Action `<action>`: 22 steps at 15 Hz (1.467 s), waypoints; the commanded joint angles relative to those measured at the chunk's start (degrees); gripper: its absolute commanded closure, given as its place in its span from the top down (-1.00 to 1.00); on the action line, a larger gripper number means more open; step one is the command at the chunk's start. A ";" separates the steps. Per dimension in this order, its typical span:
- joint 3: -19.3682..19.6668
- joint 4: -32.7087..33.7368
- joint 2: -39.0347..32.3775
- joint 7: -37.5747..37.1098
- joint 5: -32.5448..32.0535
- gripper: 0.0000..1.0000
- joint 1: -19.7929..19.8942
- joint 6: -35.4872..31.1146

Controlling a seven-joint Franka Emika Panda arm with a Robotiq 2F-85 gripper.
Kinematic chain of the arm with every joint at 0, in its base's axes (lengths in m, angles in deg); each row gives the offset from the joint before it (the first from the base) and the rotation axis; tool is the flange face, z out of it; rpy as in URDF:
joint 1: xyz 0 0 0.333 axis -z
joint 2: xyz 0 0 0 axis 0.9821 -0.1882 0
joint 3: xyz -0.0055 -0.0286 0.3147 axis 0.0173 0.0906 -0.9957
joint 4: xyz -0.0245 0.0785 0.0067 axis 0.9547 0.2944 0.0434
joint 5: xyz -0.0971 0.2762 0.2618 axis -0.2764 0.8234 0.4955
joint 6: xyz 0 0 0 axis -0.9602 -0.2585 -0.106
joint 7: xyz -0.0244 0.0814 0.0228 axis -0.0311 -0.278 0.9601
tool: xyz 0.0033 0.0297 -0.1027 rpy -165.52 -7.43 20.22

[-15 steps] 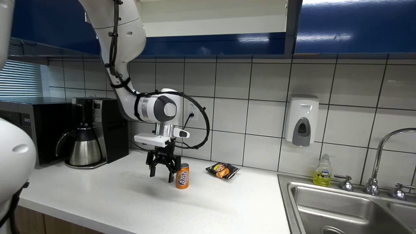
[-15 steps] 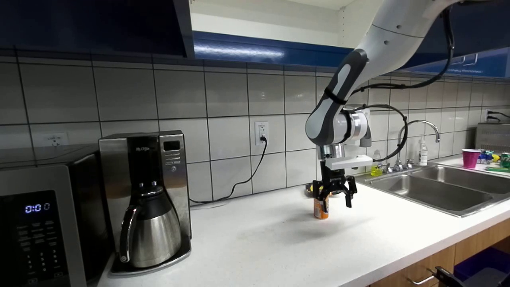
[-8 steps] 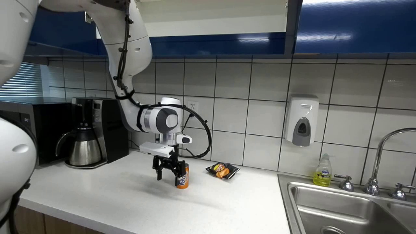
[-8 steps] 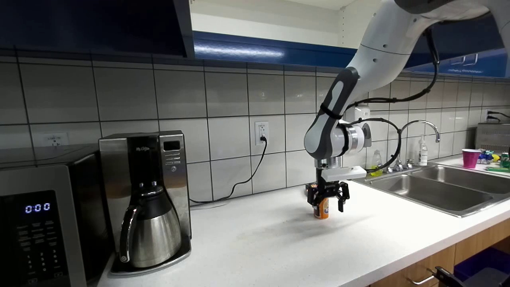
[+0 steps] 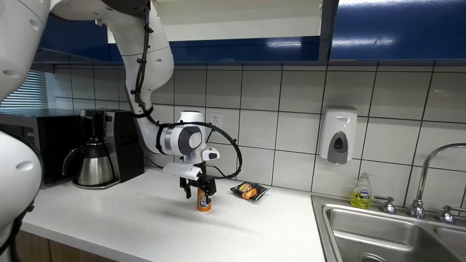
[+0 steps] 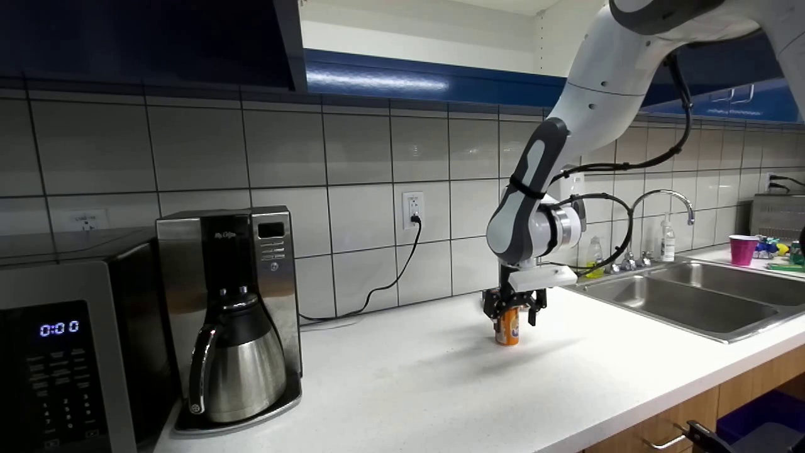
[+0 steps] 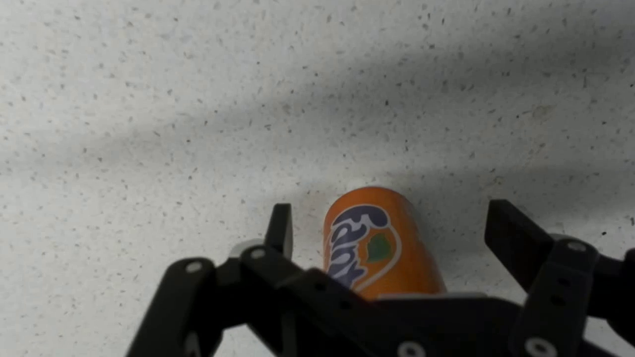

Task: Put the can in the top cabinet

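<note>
The orange can (image 5: 202,206) stands upright on the white counter; it also shows in an exterior view (image 6: 507,335) and in the wrist view (image 7: 374,233). My gripper (image 5: 198,198) points down over the can, as also seen in an exterior view (image 6: 516,323). In the wrist view, its fingers (image 7: 389,210) are open, one on each side of the can, with gaps to both. The can sits nearer the left finger there. The can's top is hidden behind the gripper. The top cabinet (image 5: 240,25) hangs above with its white interior showing, also in an exterior view (image 6: 415,38).
A black chip bag (image 5: 249,191) lies behind the can near the tiled wall. A coffee maker (image 6: 233,314) and microwave (image 6: 56,352) stand at one end, a sink (image 5: 367,229) at the other. A soap dispenser (image 5: 338,134) hangs on the wall.
My gripper has come down and across to the can, from beside and above it to around its upper part. The fingers stay open and the can has not moved.
</note>
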 commanded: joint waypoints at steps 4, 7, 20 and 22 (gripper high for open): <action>2.53 -1.11 -0.88 -2.69 -2.35 1.00 -2.44 -6.80; 3.73 -1.22 -1.51 -2.98 -2.61 1.00 -3.60 -8.72; 8.65 -0.72 -3.51 -4.95 -2.48 0.47 -9.06 -12.90; 9.00 -0.67 -3.74 -4.91 -2.39 0.34 -9.59 -13.25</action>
